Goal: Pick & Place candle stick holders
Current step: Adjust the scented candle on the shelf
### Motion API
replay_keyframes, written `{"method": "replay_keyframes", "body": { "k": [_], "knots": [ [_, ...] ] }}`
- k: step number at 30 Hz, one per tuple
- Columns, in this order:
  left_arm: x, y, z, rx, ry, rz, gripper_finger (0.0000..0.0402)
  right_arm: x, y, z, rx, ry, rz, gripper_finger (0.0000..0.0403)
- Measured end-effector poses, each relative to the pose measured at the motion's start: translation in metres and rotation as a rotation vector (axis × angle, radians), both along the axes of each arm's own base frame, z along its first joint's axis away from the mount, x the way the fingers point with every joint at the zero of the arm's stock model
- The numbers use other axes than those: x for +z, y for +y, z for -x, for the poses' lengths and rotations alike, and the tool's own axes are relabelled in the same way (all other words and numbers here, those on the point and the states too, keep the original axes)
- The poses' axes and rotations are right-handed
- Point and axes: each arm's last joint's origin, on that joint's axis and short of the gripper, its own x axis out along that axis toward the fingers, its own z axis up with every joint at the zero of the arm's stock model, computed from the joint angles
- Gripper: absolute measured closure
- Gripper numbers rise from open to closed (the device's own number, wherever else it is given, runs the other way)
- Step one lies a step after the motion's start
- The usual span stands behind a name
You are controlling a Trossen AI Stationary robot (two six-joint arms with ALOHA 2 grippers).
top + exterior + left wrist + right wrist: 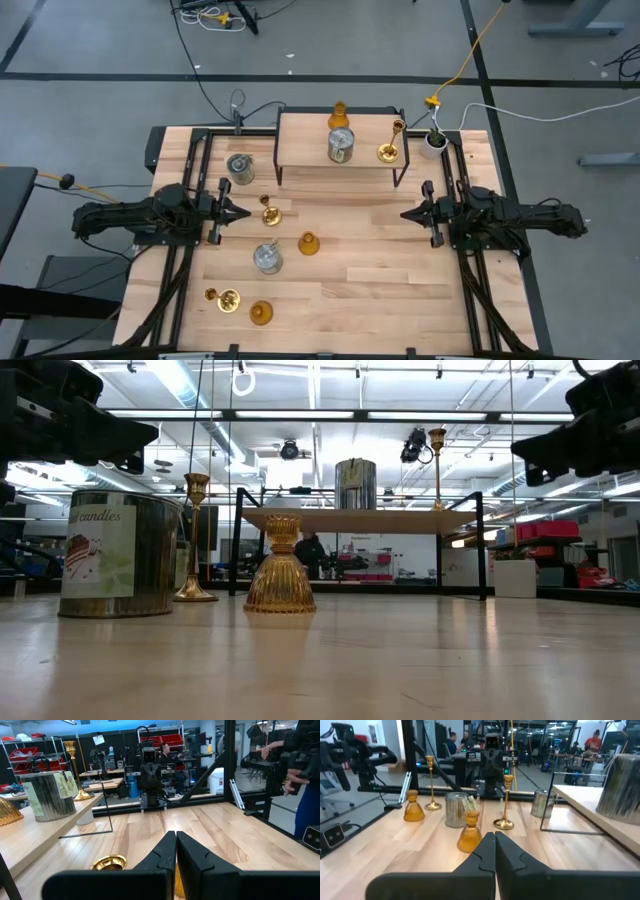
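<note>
Both arms parked | left gripper (pixel 243 211) pressed together, empty, right gripper (pixel 405 214) likewise | 2 holders on shelf (pixel 300 122), 4 scattered on tabletop (pixel 380 260) | brass holder (pixel 270 214) nearest left: spread wide, descend upright, pinch the stem.

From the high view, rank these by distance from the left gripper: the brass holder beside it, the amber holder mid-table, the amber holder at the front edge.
Left gripper, shut:
1. Brass holder, right beside its tip.
2. Amber holder mid-table, farther toward the centre.
3. Amber holder at the front edge, farthest.
</note>
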Motion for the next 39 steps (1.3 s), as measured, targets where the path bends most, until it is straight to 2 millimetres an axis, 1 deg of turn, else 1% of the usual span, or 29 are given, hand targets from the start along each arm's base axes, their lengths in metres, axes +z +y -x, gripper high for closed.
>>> {"method": "replay_keyframes", "body": {
  "k": [3,12,30,39],
  "knots": [
    [0.0000,0.0000,0.0000,0.000,0.000,0.000,0.0383,-0.0037,0.0000,-0.0004,0.001,-0.020,-0.018,0.0403],
    [-0.0001,0.0000,0.0000,0.000,0.000,0.000,0.0383,0.0010,0.0000,0.0026,-0.002,-0.076,0.020,0.0403],
    [-0.0001,0.0000,0.0000,0.000,0.000,0.000,0.0383,0.0007,0.0000,0.0026,-0.001,-0.071,0.012,0.0403],
    [0.0000,0.0000,0.0000,0.000,0.000,0.000,0.0383,0.0007,0.0000,0.0026,-0.001,-0.071,0.012,0.0383]
  ]
}}
